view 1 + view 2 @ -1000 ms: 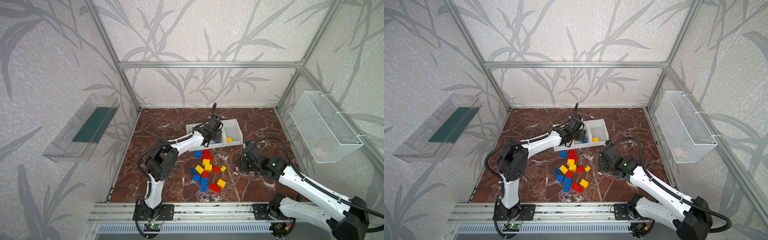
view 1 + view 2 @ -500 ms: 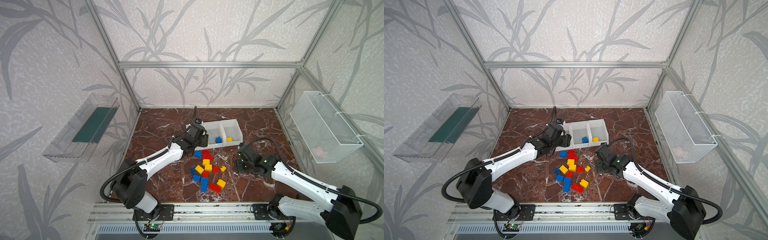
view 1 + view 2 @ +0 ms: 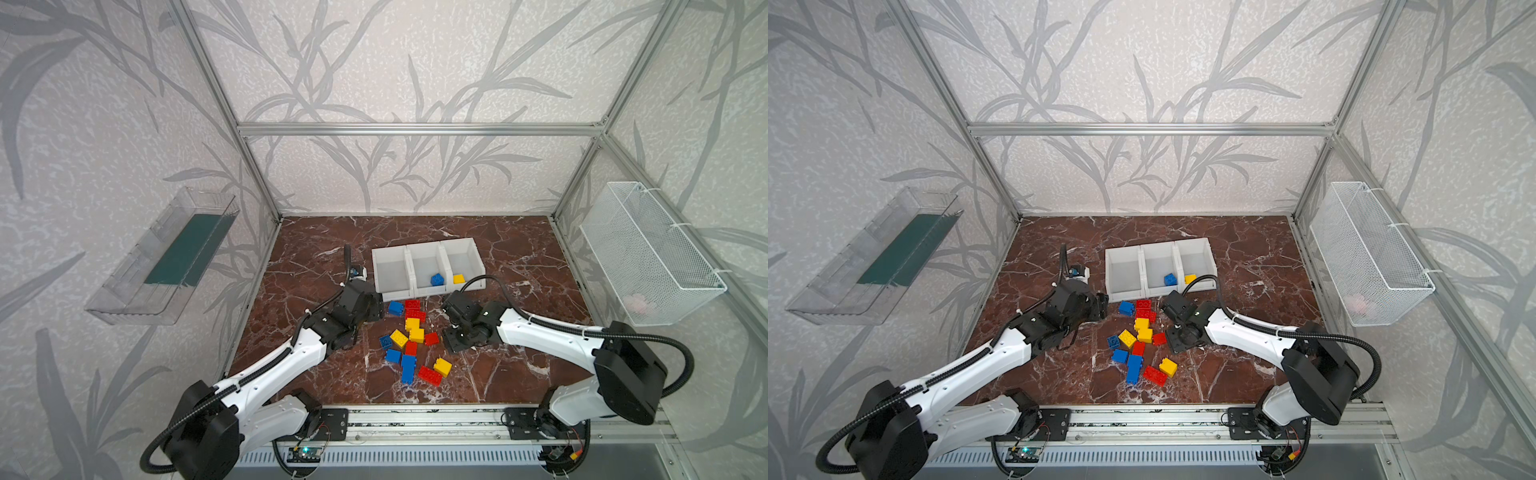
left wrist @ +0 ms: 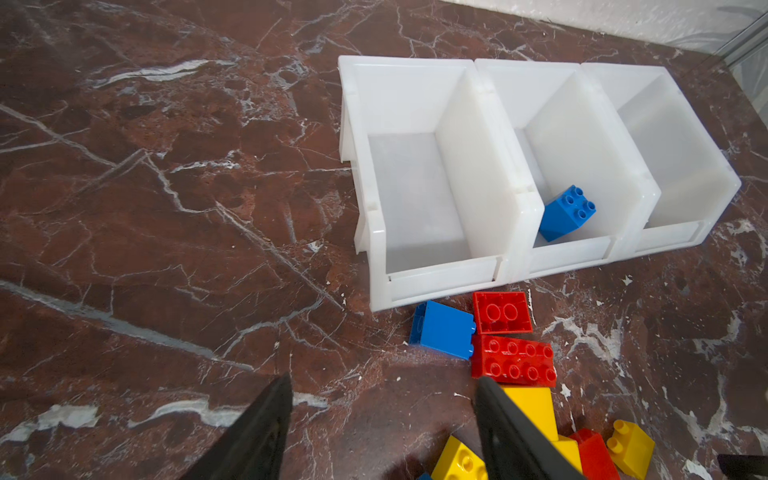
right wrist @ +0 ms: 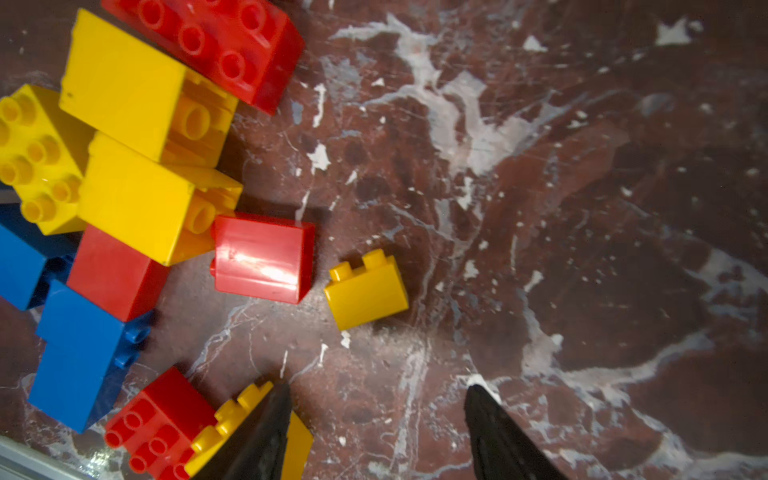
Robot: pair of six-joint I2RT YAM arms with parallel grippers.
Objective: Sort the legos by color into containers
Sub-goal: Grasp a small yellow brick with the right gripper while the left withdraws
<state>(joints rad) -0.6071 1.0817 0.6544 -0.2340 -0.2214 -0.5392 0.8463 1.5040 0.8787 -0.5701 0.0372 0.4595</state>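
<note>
- Marble tabletop point(image 3: 519, 266), dark red with white veins, boxed in by leaf-papered walls. The loose legos point(image 3: 415, 334) lie heaped at mid-table, just on the near side of the white bins point(image 3: 409, 266).
- Left gripper point(image 4: 382, 415) hangs low over bare marble at the heap's left edge, jaws parted, nothing between them. A blue brick point(image 4: 442, 328) lies on its side just ahead, right beside the red bricks point(image 4: 511, 357).
- Right gripper point(image 5: 374, 424) is parted too and empty, above the heap's right edge. A small yellow brick point(image 5: 365, 289) lies tipped on its side just beyond the fingertips, apart from its neighbours.
- Handling, I'd say: light, rigid, glossy plastic that won't crush but may skid or twist. It is best pinched across two flat opposite walls, not the studs.
- Bins now: left bin point(image 4: 440, 278) is empty, middle bin point(image 4: 582, 137) holds one blue block point(image 4: 567, 212), and right bin point(image 4: 673, 141) holds one yellow block point(image 3: 458, 278).
</note>
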